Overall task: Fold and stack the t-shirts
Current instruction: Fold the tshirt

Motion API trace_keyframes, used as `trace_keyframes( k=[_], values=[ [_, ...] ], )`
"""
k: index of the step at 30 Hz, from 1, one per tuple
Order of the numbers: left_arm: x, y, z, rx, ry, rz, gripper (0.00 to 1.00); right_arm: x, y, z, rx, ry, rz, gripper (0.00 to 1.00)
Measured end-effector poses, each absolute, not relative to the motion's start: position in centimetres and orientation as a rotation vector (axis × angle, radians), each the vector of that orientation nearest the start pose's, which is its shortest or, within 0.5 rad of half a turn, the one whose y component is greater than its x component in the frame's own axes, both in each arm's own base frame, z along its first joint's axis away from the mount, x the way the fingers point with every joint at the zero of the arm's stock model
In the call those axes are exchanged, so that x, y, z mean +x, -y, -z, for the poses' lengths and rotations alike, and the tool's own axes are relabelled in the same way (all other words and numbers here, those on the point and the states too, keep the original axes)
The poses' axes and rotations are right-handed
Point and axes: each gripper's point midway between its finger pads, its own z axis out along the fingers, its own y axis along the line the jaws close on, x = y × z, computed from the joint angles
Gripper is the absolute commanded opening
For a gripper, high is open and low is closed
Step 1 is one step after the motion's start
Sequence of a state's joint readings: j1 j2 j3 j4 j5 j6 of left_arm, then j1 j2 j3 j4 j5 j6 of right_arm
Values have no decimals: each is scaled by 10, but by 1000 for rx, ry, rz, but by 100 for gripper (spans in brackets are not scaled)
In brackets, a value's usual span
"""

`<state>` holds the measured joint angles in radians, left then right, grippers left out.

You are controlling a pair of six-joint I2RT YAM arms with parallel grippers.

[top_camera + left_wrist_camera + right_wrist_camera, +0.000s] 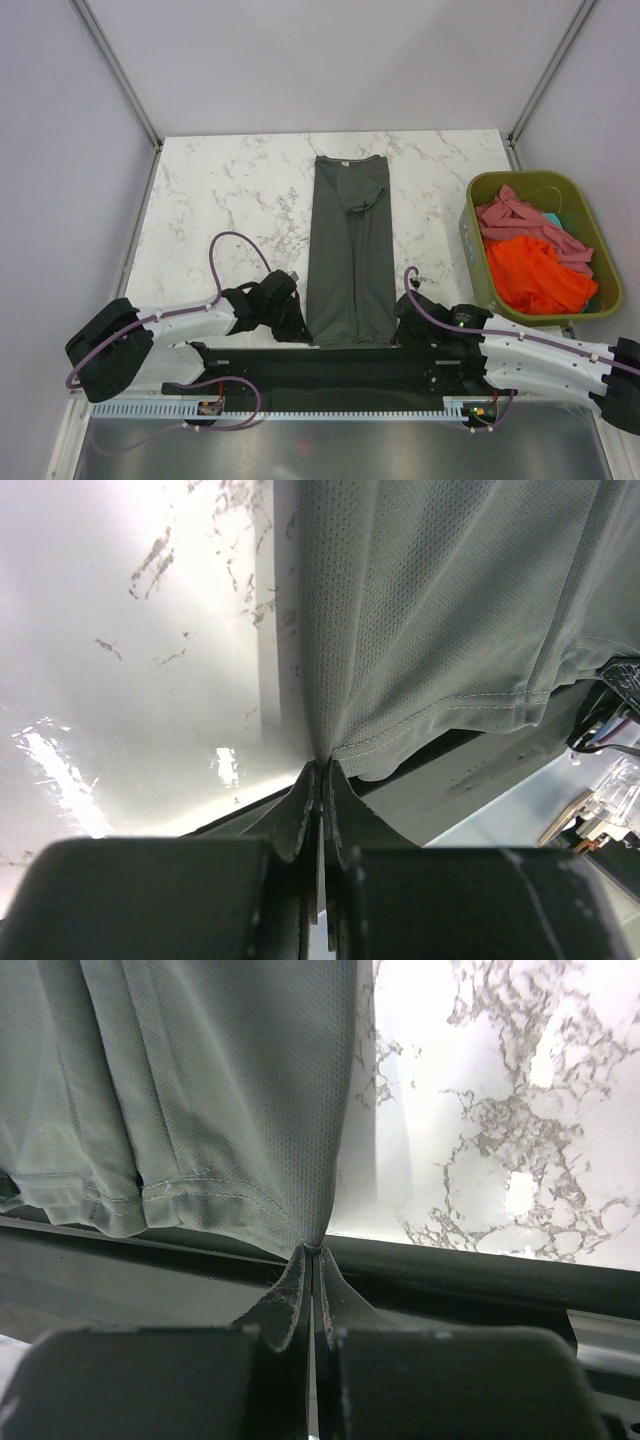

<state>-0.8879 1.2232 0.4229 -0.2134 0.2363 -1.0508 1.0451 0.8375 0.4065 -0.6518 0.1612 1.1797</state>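
Robot lab cell, plain walls (330, 60), metal frame (117, 72), marble-look table (220, 190)

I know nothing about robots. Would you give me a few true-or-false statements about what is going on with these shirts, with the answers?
1. The grey t-shirt lies as a long narrow strip on the table. True.
2. Both grippers hang open above the cloth. False: the left gripper and the right gripper are each shut on a near corner of the grey t-shirt.
3. The orange t-shirt and the pink t-shirt lie in the green bin. True.
4. The green bin stands on the left arm's side. False: it stands on the right arm's side.
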Motion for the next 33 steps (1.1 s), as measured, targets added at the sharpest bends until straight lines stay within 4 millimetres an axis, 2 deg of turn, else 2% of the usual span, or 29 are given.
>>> trace_keyframes(
  k=[8, 13, 16, 23, 29, 33],
  values=[
    [113, 256, -27, -171, -2872, 892, 2, 104, -180, -45, 182, -2695, -459, 0],
    [131, 261, -31, -228, -2859, 885, 2, 118, -183, -55, 136, -2677, -405, 0],
    [150, 263, -41, -277, -2838, 915, 2, 135, -180, -57, 120, -2674, -338, 0],
    [216, 262, -54, -377, -2782, 948, 2, 199, -161, -68, 101, -2668, -179, 0],
    [285, 269, -62, -382, -2740, 999, 2, 270, -159, -81, 48, -2657, -119, 0],
    [324, 267, -69, -390, -2698, 1022, 2, 319, -157, -84, 24, -2649, -96, 0]
  ],
)
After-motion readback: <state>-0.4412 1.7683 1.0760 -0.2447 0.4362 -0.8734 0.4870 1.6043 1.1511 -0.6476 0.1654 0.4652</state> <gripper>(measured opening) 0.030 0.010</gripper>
